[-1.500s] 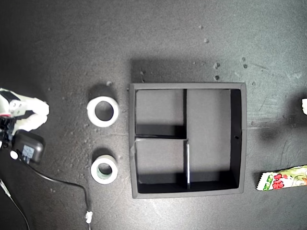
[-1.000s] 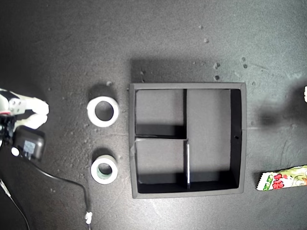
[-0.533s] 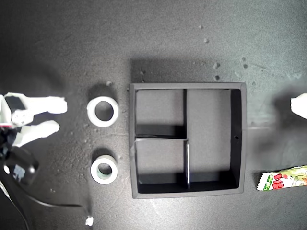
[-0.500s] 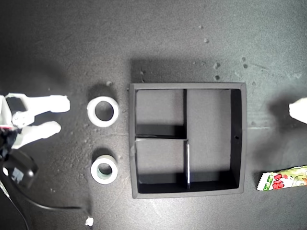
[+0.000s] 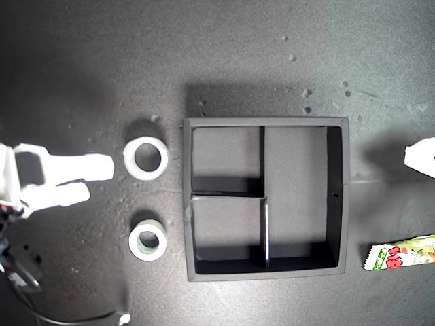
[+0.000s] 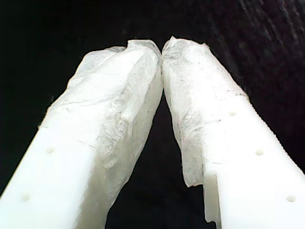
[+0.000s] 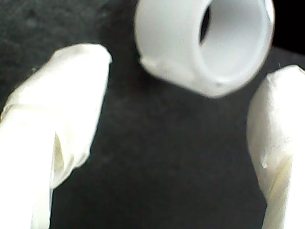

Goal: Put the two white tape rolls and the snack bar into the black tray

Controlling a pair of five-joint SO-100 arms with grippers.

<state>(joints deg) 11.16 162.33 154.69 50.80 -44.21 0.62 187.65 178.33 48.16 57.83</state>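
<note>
My second gripper (image 5: 95, 179) spread just beside the wider white tape roll (image 5: 145, 157); nothing is in the black tray (image 5: 266, 270).

My second gripper sits at the exterior view's left, its tips just short of the wider roll, which fills the gap ahead in its wrist view. The smaller tape roll (image 5: 148, 242) lies nearer, left of the tray. My first gripper (image 6: 162, 50) has its tips pressed together on nothing; the white tip (image 5: 421, 155) at the exterior view's right edge is probably it. The snack bar (image 5: 400, 253) lies at the near right, outside the tray.
</note>
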